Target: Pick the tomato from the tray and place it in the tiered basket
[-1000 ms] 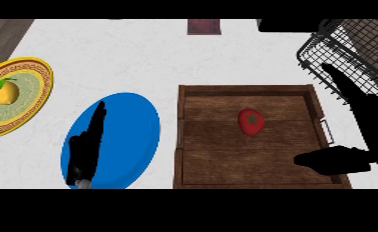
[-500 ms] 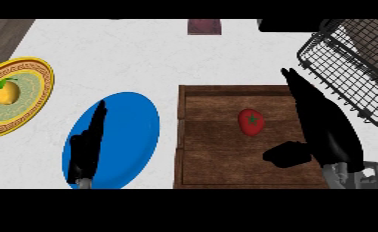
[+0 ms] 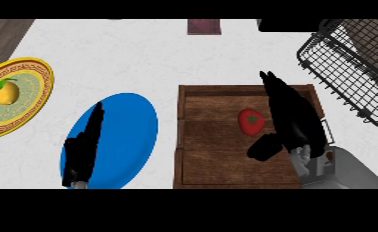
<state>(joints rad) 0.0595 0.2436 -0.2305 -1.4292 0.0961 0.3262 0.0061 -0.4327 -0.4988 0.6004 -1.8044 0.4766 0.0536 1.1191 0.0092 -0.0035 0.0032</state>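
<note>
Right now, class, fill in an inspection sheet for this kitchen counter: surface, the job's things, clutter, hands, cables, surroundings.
Surface: white counter, with a wooden tray on it.
Job's things: red tomato lies in the tray, not held; black wire tiered basket stands at the upper right.
Clutter: blue plate left of the tray; yellow patterned plate at the left edge bearing a yellow fruit; small dark red object at the far edge.
Hands: right hand open over the tray, just right of the tomato, fingers pointing away; left hand open over the blue plate.
Cables: nothing seen.
Surroundings: dark strip at the upper left corner; otherwise nothing seen.
</note>
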